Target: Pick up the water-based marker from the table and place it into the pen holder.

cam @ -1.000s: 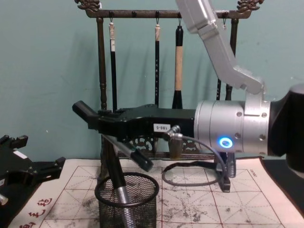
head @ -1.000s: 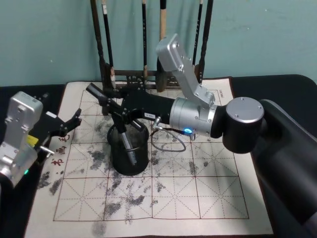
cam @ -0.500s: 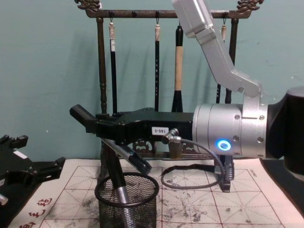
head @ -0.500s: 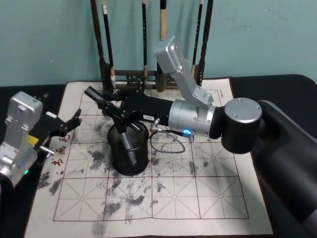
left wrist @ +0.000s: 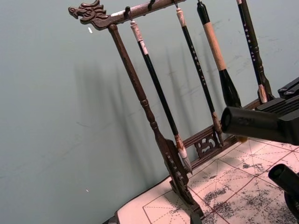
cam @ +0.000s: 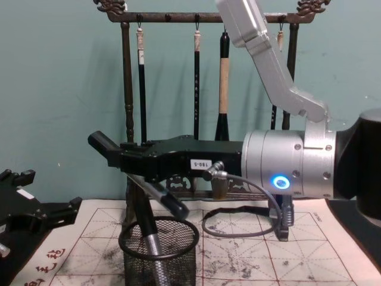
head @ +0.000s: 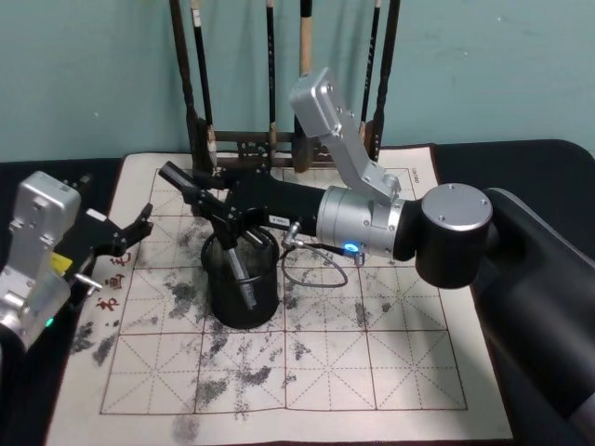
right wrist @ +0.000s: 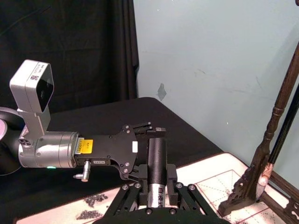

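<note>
Chest view has the right arm stretched level across the bench (cam: 238, 262), its right gripper (cam: 140, 179) hanging directly above the pen holder (cam: 159, 257) so that whatever it lets go can only fall inside. One end of the held marker juts up and away to the left, the other slopes down toward the rim; the fingers are closed on it, and another marker (cam: 150, 238) leans below them with its grey end already down inside the mesh. From the head view that other marker (head: 238, 265) rests on a slant against the holder's inner wall, but I judge the held one has yet to be set in and released.

Behind the holder stands the wooden brush rack (cam: 196, 18), its hanging brushes close to the arm's upper link; a lift straight up looks safer than any swing backward. A loop of grey cable (head: 314, 265) droops from the wrist just beside the holder's rim and could catch it if the arm pulls sideways. The held marker's lower end sits close over the rim too, so a careless retreat might tip the holder.

Off at the mat's left edge the left gripper (head: 121, 234) waits parked, fingers apart, holding nothing and well clear of the work
</note>
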